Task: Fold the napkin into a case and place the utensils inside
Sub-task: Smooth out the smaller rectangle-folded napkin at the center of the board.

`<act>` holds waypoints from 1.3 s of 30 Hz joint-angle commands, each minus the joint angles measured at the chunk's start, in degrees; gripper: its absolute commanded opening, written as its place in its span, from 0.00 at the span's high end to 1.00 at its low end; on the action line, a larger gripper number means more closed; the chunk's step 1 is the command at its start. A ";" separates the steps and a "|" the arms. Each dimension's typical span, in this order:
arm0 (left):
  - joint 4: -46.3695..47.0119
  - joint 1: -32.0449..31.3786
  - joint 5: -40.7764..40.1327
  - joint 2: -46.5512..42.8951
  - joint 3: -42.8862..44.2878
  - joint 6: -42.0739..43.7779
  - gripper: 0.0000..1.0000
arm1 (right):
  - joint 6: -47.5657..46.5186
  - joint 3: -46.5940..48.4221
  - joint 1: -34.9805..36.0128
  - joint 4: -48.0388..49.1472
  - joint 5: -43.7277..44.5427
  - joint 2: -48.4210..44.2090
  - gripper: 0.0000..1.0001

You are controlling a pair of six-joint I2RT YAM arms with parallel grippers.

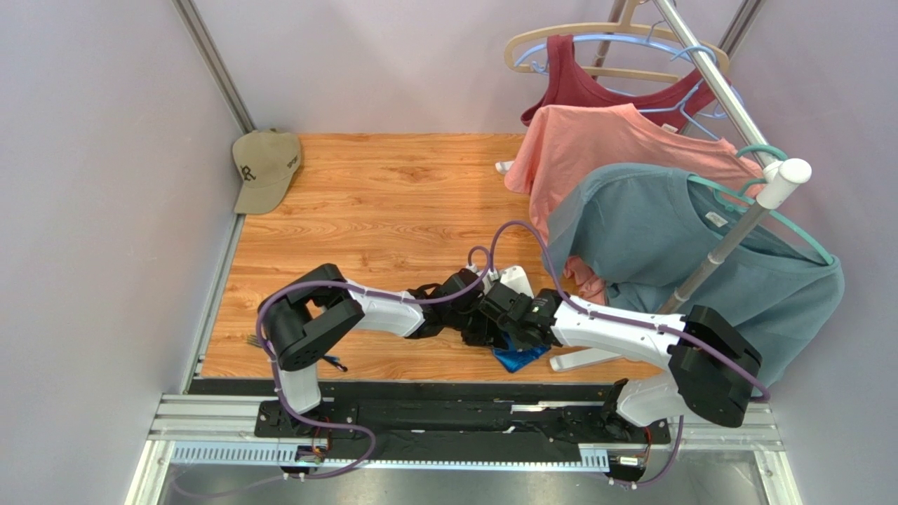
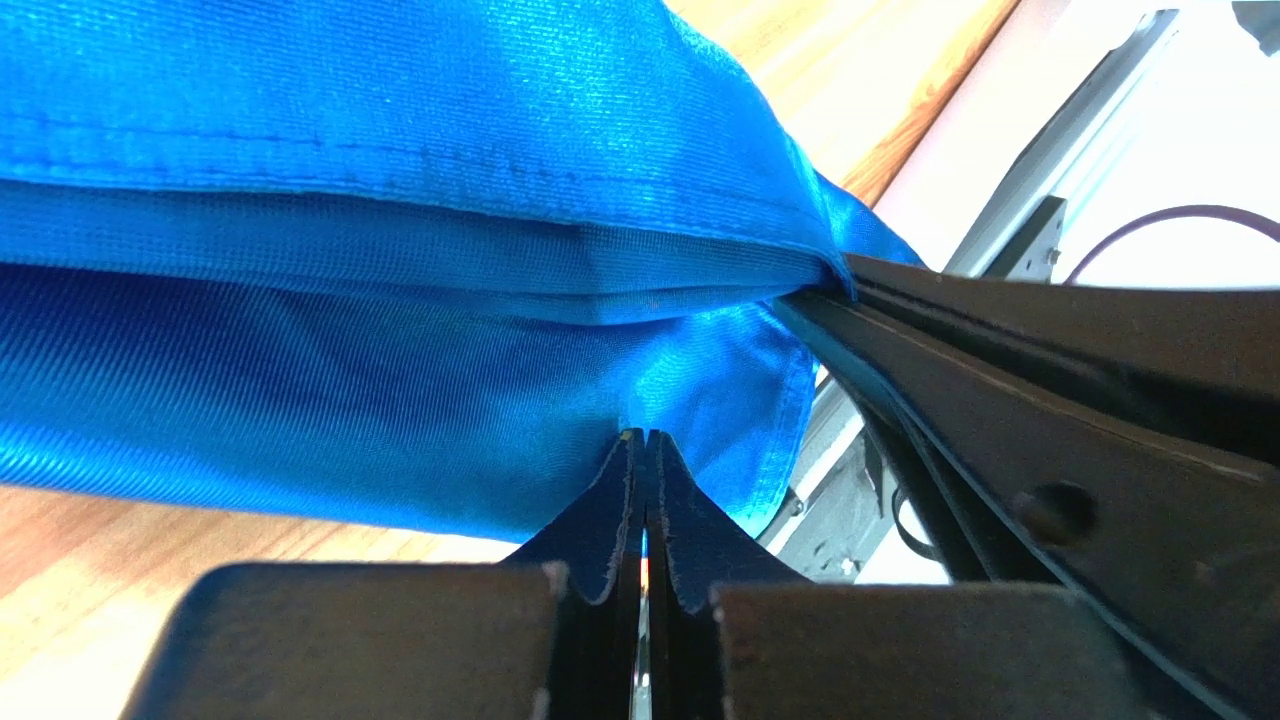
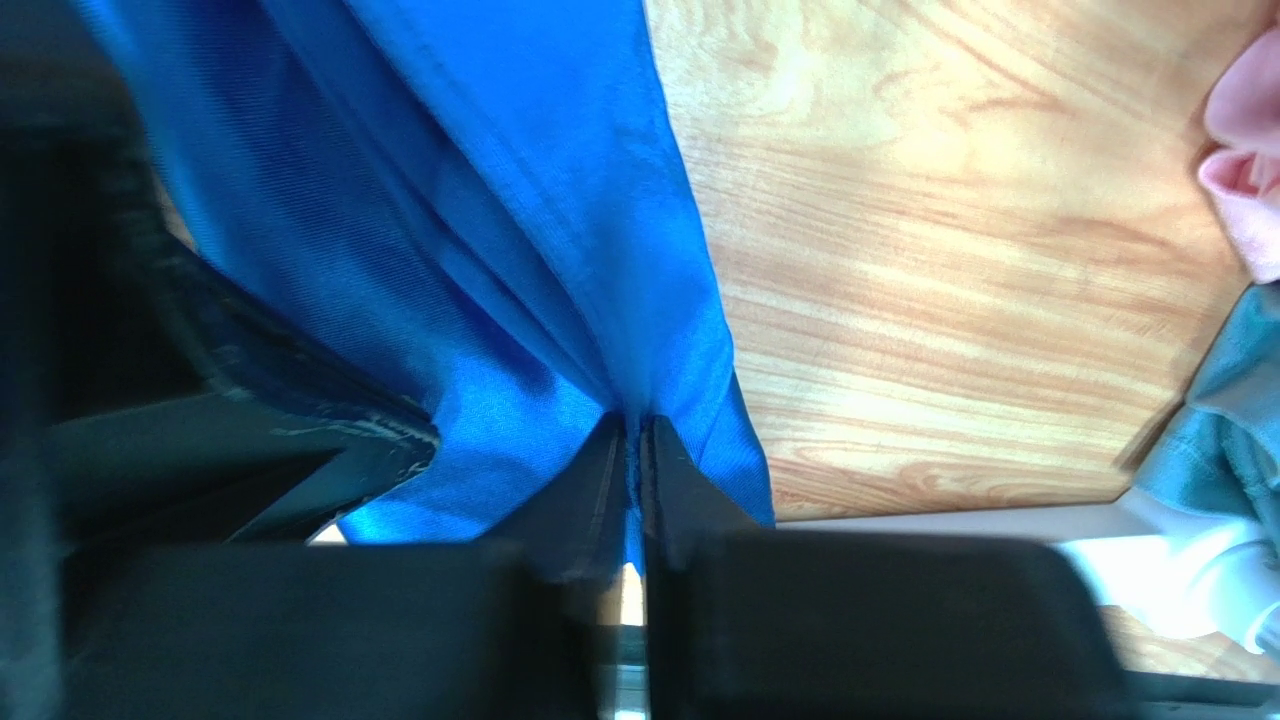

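Napkin (image 1: 521,359): a bright blue, shiny cloth bunched in loose folds and held between the two pincers, over the near middle of the counter. From above only a blue corner shows, under the right arm's wrist.
Left pincer (image 2: 646,450): its fingers are pressed flat together, nipping the napkin's lower hem. The rest of the cloth drapes above and across the tips.
Right pincer (image 3: 637,435): it is closed tight on a gathered fold of the napkin, and the cloth fans out from the tips.
Pincers together: they are close beside each other. In the left wrist view the right one's fingers (image 2: 1037,375) reach in from the right and clamp the stitched edge near the left one's grip.
Utensils (image 1: 254,341): probably the thin dark sticks at the counter's near-left edge, beside the left arm's base. They are too small to tell more.
Counter (image 1: 369,200): wood-grain top between grey walls.
Cap (image 1: 265,166): khaki, in the far-left corner, well apart from the napkin.
Rail (image 1: 736,234): a slanted pole on the right, carrying hangers.
Garments: a dark red top (image 1: 569,89), a salmon T-shirt (image 1: 601,147) and a teal-grey T-shirt (image 1: 643,231) hang from the rail. The teal one is nearest the right arm.
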 commanded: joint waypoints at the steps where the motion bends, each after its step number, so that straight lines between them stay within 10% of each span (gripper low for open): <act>1: 3.42 -0.19 0.64 1.09 0.99 -0.70 1.00 | 0.33 2.44 0.82 1.12 0.82 -1.19 1.00; 20: 4.75 -0.45 -3.39 -4.16 -4.10 -0.01 1.00 | 10.00 -2.56 -4.36 9.91 -18.69 -6.11 1.00; 26: -5.10 -0.27 -6.30 -13.58 -5.59 2.64 0.80 | 8.59 -3.18 -6.30 10.00 -19.66 -7.17 1.00; 39: 1.31 1.84 -5.51 -5.51 -8.76 1.49 1.00 | 8.50 -2.04 -6.30 9.65 -20.71 -7.08 1.00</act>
